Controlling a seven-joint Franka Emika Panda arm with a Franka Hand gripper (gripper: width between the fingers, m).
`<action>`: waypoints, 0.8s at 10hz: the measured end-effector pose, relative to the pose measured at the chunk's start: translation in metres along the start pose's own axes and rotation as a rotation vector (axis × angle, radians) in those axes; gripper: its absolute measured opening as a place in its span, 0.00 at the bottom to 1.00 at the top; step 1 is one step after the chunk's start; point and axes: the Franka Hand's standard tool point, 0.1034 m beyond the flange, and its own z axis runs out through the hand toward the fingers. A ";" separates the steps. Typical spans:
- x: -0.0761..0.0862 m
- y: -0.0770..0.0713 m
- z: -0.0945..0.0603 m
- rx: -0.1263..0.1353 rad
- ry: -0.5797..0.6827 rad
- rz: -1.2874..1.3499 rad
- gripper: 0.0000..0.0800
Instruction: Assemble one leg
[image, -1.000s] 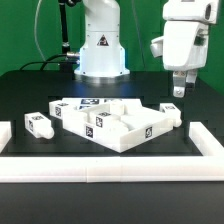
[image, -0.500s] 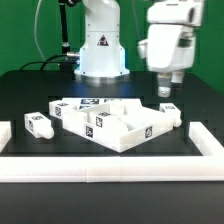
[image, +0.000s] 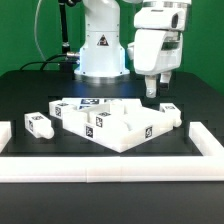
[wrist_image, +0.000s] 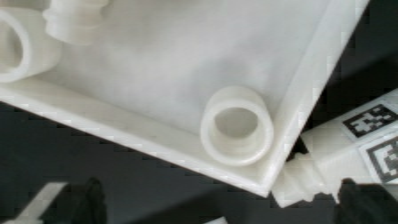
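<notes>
Black tabletop (image: 30, 95), fenced by a low white rail (image: 110, 172), carries a large flat white square panel (image: 112, 128) with raised rims and round sockets. The small white plastic square-section leg (image: 172, 114) (wrist_image: 356, 150) – tag marker on its side – lies just beside the panel's corner at the exterior view's right. The two-finger gripper (image: 153, 93) hovers above that corner, touching nothing – its fingers are spread open. A second tagged white post (image: 38, 123) lies off the panel's opposite end.

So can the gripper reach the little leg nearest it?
Probably yes: the gripper hangs above with nothing covering the leg. But the panel lies close beside the leg and may crowd one finger.
</notes>
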 end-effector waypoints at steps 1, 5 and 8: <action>-0.010 -0.006 0.005 0.026 -0.022 0.090 0.81; -0.035 -0.041 0.039 0.067 -0.013 0.113 0.81; -0.041 -0.047 0.054 0.084 -0.014 0.094 0.81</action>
